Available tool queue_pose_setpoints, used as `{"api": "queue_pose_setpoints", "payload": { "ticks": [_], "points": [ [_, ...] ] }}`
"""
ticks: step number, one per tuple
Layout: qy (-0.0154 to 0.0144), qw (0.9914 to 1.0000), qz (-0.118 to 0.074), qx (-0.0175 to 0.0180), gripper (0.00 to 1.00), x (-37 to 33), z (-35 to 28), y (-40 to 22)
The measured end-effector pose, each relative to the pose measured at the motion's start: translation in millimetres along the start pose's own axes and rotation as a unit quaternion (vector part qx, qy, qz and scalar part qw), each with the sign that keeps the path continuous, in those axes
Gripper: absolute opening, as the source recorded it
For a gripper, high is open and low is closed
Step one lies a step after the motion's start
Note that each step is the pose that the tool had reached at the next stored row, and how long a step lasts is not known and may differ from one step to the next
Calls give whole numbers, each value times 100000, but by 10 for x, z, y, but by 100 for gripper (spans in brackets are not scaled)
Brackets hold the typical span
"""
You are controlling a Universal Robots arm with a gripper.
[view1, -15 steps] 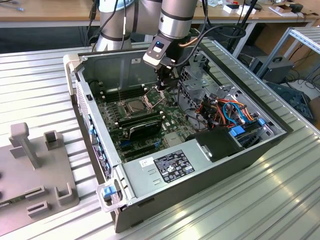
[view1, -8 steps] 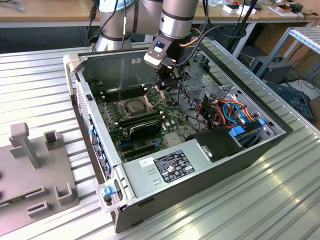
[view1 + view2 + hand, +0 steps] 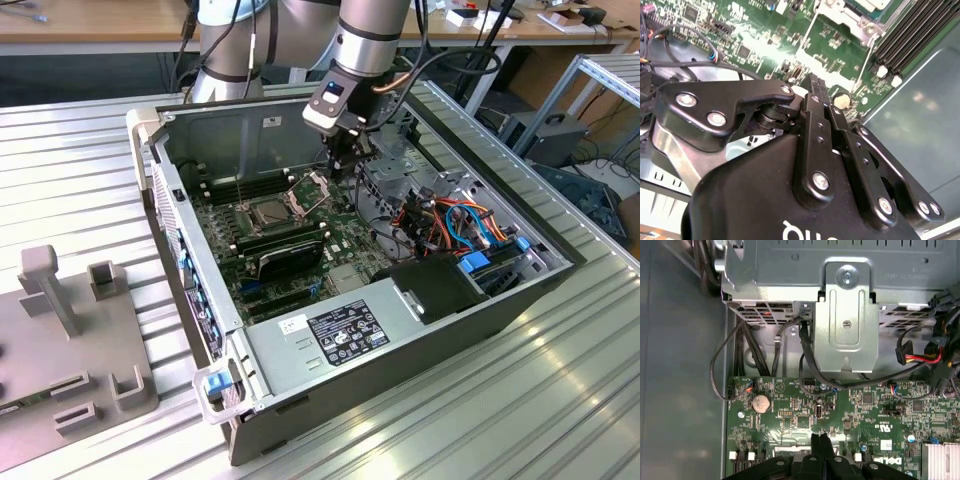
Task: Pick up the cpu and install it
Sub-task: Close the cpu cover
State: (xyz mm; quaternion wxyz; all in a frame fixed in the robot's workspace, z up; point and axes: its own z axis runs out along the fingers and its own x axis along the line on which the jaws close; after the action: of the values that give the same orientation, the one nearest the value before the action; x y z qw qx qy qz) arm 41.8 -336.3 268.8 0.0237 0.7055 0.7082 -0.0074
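In the exterior view the gripper hangs in the upper middle of the frame, inside the case. It is clenched, with nothing between its fingers. The cpu lies in the socket near the frame's centre, lower left of the gripper and apart from it. The raised socket frame stands between them. A drive cage and black cables crowd close by. How the cpu is seated is hard to make out.

Open computer case on a ribbed metal table, grey fixture nearby.
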Motion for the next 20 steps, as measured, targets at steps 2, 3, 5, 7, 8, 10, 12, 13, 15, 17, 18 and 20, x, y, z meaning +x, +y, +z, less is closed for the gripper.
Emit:
{"api": "queue_pose_setpoints", "payload": {
  "ticks": [2, 3, 5, 7, 8, 10, 12, 13, 15, 17, 18, 20],
  "points": [
    [3, 100000, 7, -1, 11, 0, 1, 34],
    [1, 100000, 3, 1, 11, 0, 1, 48],
    [3, 100000, -1, 2, 11, 0, 2, 79],
    [2, 100000, 2, 1, 11, 0, 3, 92],
    [2, 100000, 4, 0, 11, 0, 3, 92],
    [-1, 100000, 6, 4, 11, 0, 2, 92],
    [3, 100000, 1, 3, 11, 0, 3, 92],
    [0, 100000, 2, 0, 11, 0, 3, 93],
    [8, 100000, -3, -2, 11, 0, 4, 106],
    [-1, 100000, 1, 0, 11, 0, 11, 119],
    [-1, 100000, 5, 2, 11, 0, 24, 119],
    [0, 100000, 4, 2, 11, 2, 65, 118]
  ]
}}
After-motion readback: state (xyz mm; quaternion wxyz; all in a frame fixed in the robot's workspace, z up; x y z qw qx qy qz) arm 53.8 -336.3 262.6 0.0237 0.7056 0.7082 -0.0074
